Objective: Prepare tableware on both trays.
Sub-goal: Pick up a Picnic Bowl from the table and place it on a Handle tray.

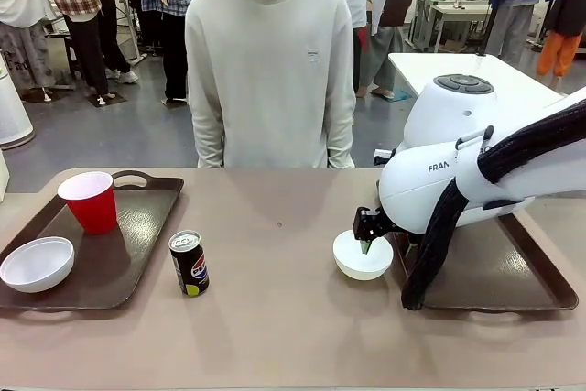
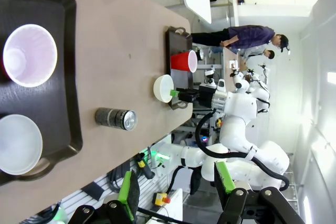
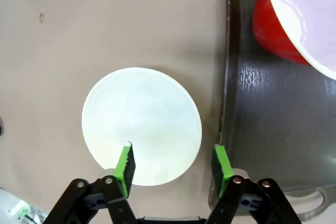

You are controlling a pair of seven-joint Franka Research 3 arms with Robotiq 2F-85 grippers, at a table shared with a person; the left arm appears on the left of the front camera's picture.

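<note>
On the left tray [image 1: 137, 226] stand a red cup [image 1: 90, 201] and a white bowl [image 1: 37, 263]. A Pepsi can [image 1: 189, 263] stands upright on the table beside that tray. A second white bowl [image 3: 142, 124] sits on the table just left of the right tray [image 3: 262, 129], which carries another red cup [image 3: 283, 24]. My right gripper [image 3: 173, 163] hangs open over this bowl [image 1: 363, 258], one finger inside it and the other outside its rim on the tray side. My left gripper [image 2: 176, 184] is open, high above the table, with nothing between its fingers.
A person [image 1: 270, 70] in a pale sweater stands at the far edge of the table, hands down. The middle of the tabletop [image 1: 275, 217] is bare. My right arm [image 1: 476, 171] covers much of the right tray [image 1: 513, 272].
</note>
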